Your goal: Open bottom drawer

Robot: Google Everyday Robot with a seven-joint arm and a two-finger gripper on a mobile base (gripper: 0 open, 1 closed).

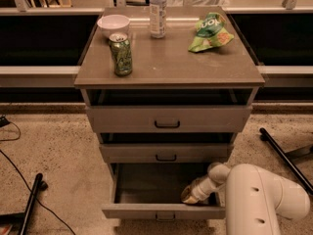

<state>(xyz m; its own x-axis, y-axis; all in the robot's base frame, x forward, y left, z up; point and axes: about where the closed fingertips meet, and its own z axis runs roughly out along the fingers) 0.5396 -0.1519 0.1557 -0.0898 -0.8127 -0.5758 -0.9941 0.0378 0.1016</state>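
Grey-brown laminate covers the three-drawer table (171, 62), which fills mid-view and is taken as the reference. The bottom drawer (132, 211) has the narrowest, shortest front of the table's three and a small black rectangular pull (165, 217). It sits at the table's foot, drawn well out toward the camera, with its plain grey inside exposed. The tool (189, 196), tan at the tip, is down inside that drawer toward the table's right side, just behind the front panel; contact with panel or drawer floor: cannot tell. Whether the tool is spread or pressed together: cannot tell. The white rounded robot arm (259, 199) comes in at the table's lower right corner and overlaps the drawer's right end. Above stand the mid-sized middle drawer front (127, 153) and the widest top drawer front (122, 119), each with a black pull and a dark gap over it. On the table top a green drink can (120, 54) stands upright at the left. A white round bowl (113, 24) sits just behind it at the back left. A clear plastic bottle (157, 6) stands upright at back centre, and a crumpled green snack bag (210, 32) lies at the back right. On the speckled beige floor (63, 146) one thin black rod (30, 207) lies left of the table and another black rod (283, 158) lies right of it.
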